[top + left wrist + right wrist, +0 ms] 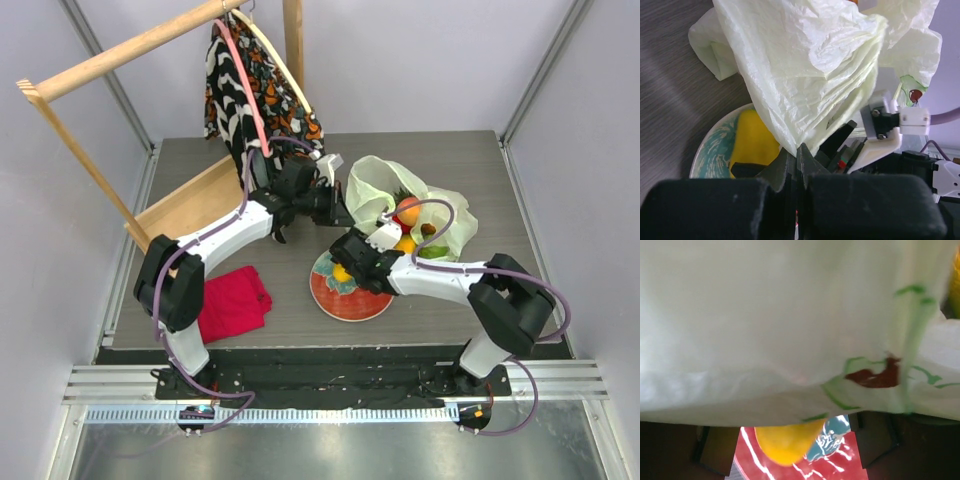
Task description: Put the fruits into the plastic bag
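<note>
Top view. The plastic bag [372,185] lies crumpled on the desk [480,170], just behind the plate [352,297]. Inside its open mouth a peach [407,212], a green fruit [432,252] and an orange-yellow piece between them can be made out; other contents are too hidden to name. Only one yellow mango [341,273] shows on the plate. The left claw [335,208] is at the bag's near-left edge. The right claw [352,262] is low over the mango. A red cloth [235,300] lies well apart to the left.

Left wrist view. The left claw [797,165] is clenched on a fold of the plastic bag [805,65], holding the film raised. The yellow mango [755,140] and plate [710,150] lie below it.

Right wrist view. The plastic bag [790,315] drapes over most of the frame. The right claw [790,445] is released, with a finger on each side of the yellow mango [787,442]; no contact is visible. The mango rests on the plate [840,462].

Judgement: the task is mostly done. What seems left is to grasp this mango, carry it into the held-open bag and let go.
</note>
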`<state>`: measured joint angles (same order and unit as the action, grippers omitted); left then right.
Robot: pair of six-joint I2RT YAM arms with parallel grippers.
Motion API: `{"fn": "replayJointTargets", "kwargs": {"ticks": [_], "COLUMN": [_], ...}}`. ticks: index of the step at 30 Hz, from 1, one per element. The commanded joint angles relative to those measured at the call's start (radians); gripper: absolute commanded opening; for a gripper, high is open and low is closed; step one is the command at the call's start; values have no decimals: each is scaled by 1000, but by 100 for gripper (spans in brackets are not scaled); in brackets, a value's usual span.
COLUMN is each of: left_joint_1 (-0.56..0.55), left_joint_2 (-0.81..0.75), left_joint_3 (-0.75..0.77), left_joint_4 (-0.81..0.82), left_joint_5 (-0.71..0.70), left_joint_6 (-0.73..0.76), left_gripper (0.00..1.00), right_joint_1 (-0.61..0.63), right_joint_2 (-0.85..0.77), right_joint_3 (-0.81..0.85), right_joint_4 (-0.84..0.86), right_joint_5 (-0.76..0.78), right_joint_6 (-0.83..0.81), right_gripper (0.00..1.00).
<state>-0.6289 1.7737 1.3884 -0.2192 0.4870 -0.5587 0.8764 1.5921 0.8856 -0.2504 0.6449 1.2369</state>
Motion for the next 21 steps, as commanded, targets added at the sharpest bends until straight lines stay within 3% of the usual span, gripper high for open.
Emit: {"fn": "replayJointTargets", "kwargs": {"ticks": [1, 4, 7, 8, 11, 17, 21], "left_joint_1": [-18, -18, -18, -18, -18, -18, -18], "left_joint_2": [-40, -40, -39, -40, -39, -33, -36], "left_joint_3": [14, 14, 14, 12, 11, 11, 11], "left_joint_4": [15, 15, 17, 15, 18, 20, 23], "left_joint_5": [67, 67, 68, 68, 70, 73, 78], "left_joint_6": [5, 3, 2, 0, -1, -6, -9], "left_gripper": [0, 0, 0, 0, 0, 0, 0], "right_joint_1": [-17, -17, -17, -17, -16, -10, 13], "right_joint_2": [54, 51, 10, -4, -64, -179, -318], "right_joint_3": [55, 58, 20, 7, -40, -125, -212], "right_joint_4": [13, -39, -52, -53, -52, 52, 117], "right_joint_5": [-37, -47, -45, -45, -51, -139, -214], "right_joint_6": [-30, -24, -4, -2, -2, -197, -330], "right_gripper": [83, 79, 69, 59, 44, 25, 19]}}
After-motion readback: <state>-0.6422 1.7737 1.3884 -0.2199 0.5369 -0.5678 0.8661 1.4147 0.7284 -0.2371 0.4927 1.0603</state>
